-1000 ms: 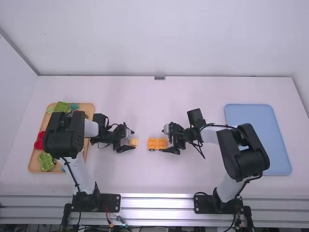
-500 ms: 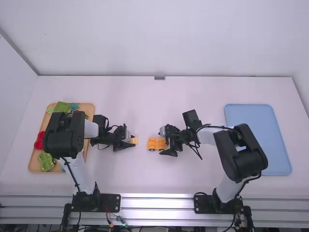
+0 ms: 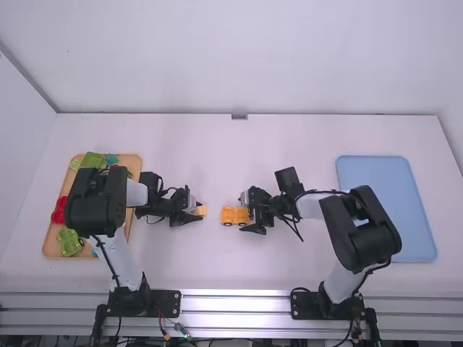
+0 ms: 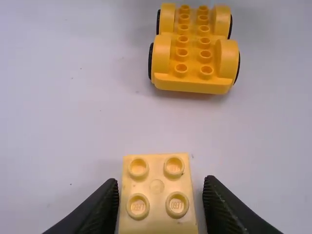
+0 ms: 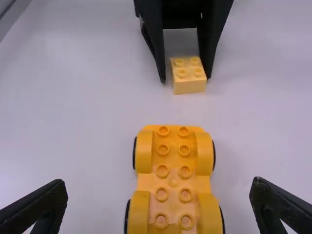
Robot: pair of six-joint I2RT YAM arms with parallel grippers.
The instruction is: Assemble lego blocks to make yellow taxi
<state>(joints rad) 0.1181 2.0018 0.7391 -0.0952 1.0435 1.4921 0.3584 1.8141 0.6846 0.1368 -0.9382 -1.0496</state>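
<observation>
Flanking block (image 4: 157, 194), left gripper (image 3: 197, 207) slightly open; right gripper (image 3: 242, 212) wide around chassis (image 5: 173, 181).

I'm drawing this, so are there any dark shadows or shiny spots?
High view: bright shine along the metal rail at the table's near edge; left wrist view: only a soft, faint shadow beside the yellow car base; right wrist view: soft, even light, no hard dark shadow.
</observation>
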